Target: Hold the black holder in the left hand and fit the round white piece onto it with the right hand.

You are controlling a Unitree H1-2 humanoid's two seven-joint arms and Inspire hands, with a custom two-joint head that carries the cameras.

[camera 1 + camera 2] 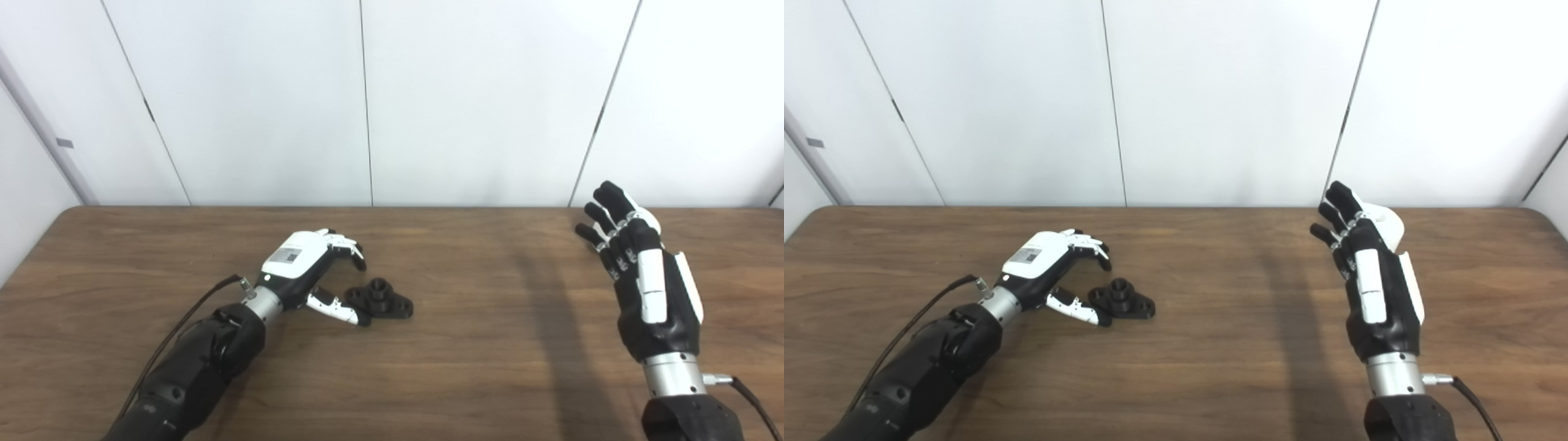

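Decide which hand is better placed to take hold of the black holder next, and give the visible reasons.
Left. The left hand is open right beside the black holder, fingers curled above it. The right hand is raised, open, far across the table.

Left hand (303,263), white-backed with black palm and white-and-black fingers, sits low, back facing up. Fingers (349,246) curl downward and forward; thumb extends separately below them. Fingers and thumb are spread apart with nothing between them. Black-sleeved left forearm (196,367) enters from the lower left, with a silver wrist collar and a black cable alongside.

Right hand (1375,288), black with white panels, is raised, fingers extended upward and slightly apart, holding nothing. Silver wrist collar (1393,373) below, cable exiting rightward.
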